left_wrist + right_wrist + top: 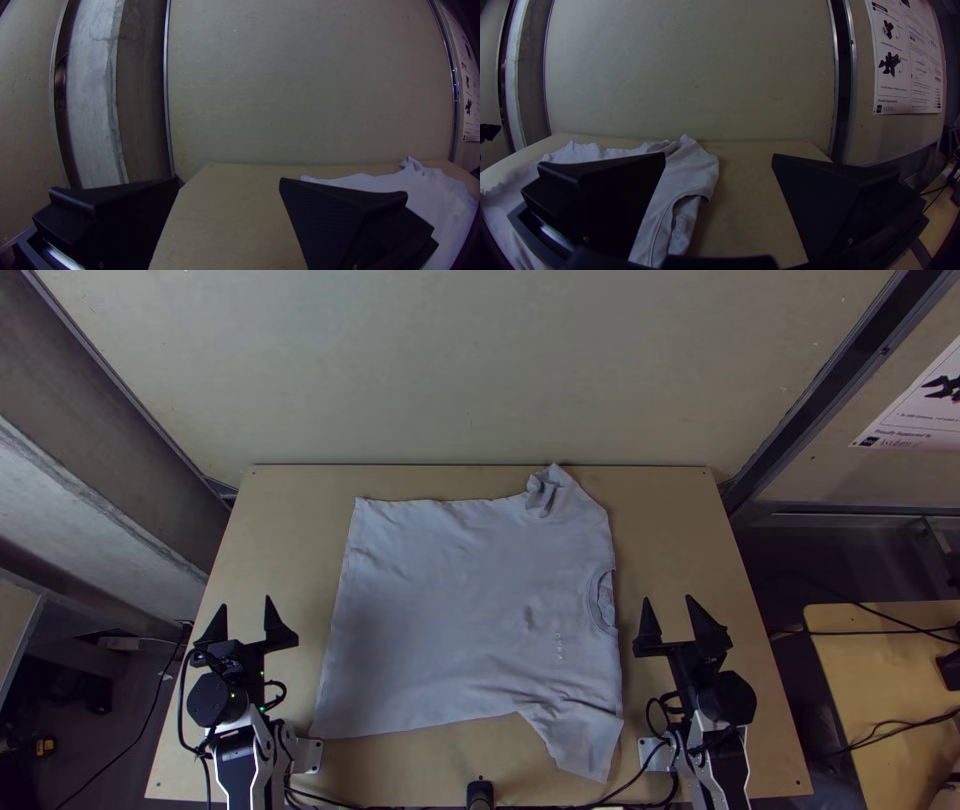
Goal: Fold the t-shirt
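A light grey t-shirt (460, 610) lies spread on the table, its hem edge on the left and its neckline on the right. One sleeve, at the back, is crumpled at its end; the other points to the near edge. Left of the shirt, my left gripper (246, 622) stands open and apart from it. My right gripper (672, 615) is open just right of the neckline, holding nothing. In the left wrist view, the left gripper (229, 184) has the shirt (430, 200) off to one side. The right wrist view has the right gripper (719, 160) near the shirt (690, 167).
The wooden table (285, 530) has bare strips left and right of the shirt. A pale wall panel (470, 370) rises behind its far edge. Cables (350, 803) run along the near edge, beside a small black post (480, 792).
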`<action>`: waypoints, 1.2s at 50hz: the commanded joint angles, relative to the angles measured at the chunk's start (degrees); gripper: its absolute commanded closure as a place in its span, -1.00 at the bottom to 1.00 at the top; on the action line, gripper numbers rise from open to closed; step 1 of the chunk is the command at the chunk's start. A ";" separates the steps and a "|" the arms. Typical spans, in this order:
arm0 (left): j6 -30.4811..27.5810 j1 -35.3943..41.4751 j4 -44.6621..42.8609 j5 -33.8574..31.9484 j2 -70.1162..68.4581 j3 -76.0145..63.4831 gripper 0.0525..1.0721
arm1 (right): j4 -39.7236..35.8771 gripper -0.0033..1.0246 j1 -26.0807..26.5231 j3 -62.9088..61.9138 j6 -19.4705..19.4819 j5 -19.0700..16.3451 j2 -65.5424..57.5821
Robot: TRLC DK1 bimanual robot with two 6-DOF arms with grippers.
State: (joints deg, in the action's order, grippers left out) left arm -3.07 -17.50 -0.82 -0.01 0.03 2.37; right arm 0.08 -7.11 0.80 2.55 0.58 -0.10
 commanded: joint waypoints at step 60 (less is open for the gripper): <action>0.35 2.12 0.82 -0.25 21.85 18.11 -0.90 | 5.46 -0.91 -0.88 13.18 -5.01 -0.23 -10.27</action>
State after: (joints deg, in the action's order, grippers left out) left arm -2.83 -15.84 0.58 -0.23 16.29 13.54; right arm 2.59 -7.49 7.88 -0.75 0.54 -4.47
